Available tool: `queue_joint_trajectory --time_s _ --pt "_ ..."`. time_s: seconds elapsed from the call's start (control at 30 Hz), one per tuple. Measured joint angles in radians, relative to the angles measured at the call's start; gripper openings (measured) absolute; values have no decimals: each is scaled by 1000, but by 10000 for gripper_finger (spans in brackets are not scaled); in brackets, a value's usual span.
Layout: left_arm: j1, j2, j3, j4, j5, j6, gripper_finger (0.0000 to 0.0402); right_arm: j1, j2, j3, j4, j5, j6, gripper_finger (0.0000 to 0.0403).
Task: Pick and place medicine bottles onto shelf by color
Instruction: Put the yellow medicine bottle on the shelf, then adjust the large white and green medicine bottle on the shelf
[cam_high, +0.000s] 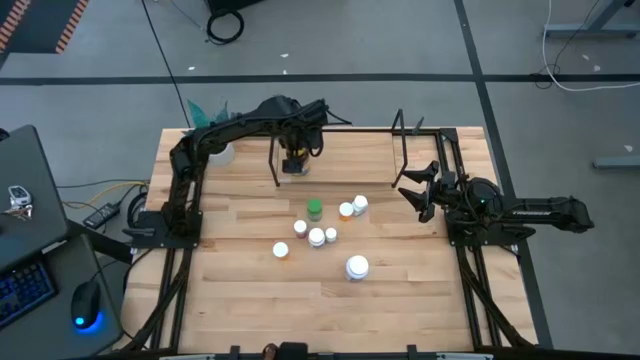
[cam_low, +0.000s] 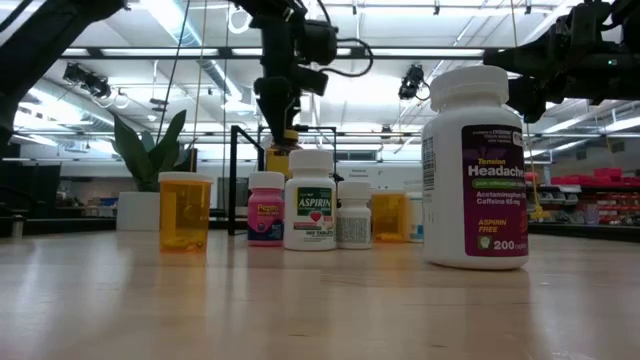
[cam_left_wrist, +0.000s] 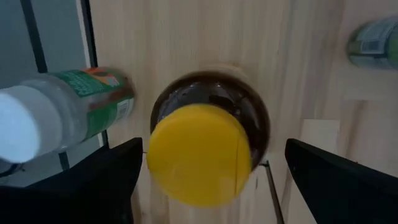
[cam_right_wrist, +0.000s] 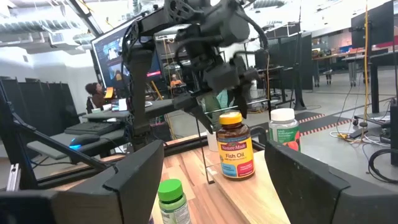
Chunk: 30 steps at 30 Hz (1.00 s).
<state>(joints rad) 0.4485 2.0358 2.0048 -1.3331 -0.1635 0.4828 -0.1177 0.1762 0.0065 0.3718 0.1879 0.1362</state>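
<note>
Two dark fingers of the left gripper (cam_left_wrist: 211, 180) stand spread wide on either side of the amber fish-oil bottle (cam_left_wrist: 208, 146), touching neither flank of it — the jaws hold nothing, and the yellow lid sits squarely between them in the left wrist view. That bottle stands upright on the pale base of the shelf (cam_high: 400, 140), at the end near the left arm, with the gripper (cam_high: 294, 150) directly over it in the high view. Just beside it a white-capped bottle with a green label (cam_right_wrist: 283, 129) also stands on the shelf; the left wrist view shows it close to one finger. The risk from here is, I judge, a knock: if the gripper lifts off at a slant or swings sideways before it is clear, a finger could catch the yellow lid or clip the neighbouring white-capped bottle, and either might topple off the shelf's edge. The right gripper (cam_high: 418, 190) waits at the right side of the table near the shelf's other end frame, its fingers apart and empty. Well apart from both, toward the table's middle, the remaining bottles stand in a loose cluster — a green-capped bottle (cam_high: 314, 208), several white-capped ones, and the large white headache-tablet bottle (cam_high: 357, 267) nearest the front.
</note>
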Motion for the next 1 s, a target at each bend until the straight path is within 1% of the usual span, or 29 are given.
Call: queue_joint_trajectory --time_s 0.2,0.3,0.4,0.5,0.7,0.77,0.87,1.0 --pt "1 -69 0 19 -1 -1 398 0 0 0 0 0 0 288" --pt "8 -110 0 84 -1 0 398 0 0 0 0 0 0 288" --pt "26 -126 1 191 -17 -3 398 0 0 0 0 0 0 288" --pt "62 -127 1 287 -35 -29 398 0 0 0 0 0 0 288" --pt "170 -100 2 455 -18 -173 393 0 0 0 0 0 0 288" --pt "207 -93 0 461 -18 -202 384 0 0 0 0 0 0 288" --pt "247 -80 2 514 -23 -216 368 0 0 0 0 0 0 288" --pt "280 -44 2 554 -27 -232 348 0 0 0 0 0 0 288"
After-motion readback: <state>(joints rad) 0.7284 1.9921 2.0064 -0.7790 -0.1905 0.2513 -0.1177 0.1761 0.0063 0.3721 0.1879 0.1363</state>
